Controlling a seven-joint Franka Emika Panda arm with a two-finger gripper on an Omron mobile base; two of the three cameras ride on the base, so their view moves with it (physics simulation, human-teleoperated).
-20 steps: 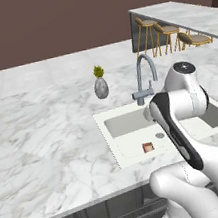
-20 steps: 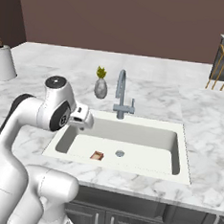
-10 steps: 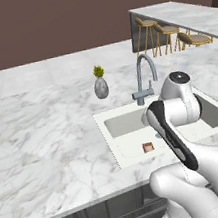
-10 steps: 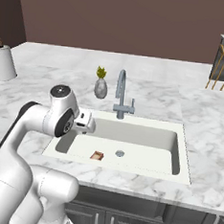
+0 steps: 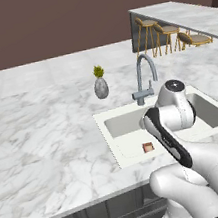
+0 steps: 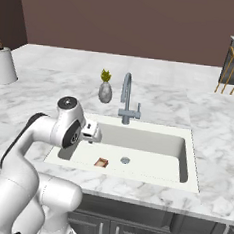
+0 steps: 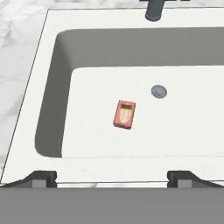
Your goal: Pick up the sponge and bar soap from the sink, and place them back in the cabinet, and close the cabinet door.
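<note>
The arm bends over the sink (image 6: 195, 166), gripper (image 7: 112, 177) spread wide above the flat pinkish-brown soap (image 7: 124, 114) near the drain (image 7: 159, 91).

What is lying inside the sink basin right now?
On the sink floor lies the bar soap, flat, beside the drain. In both base views the arm covers part of the basin, so anything there is hidden.
</note>
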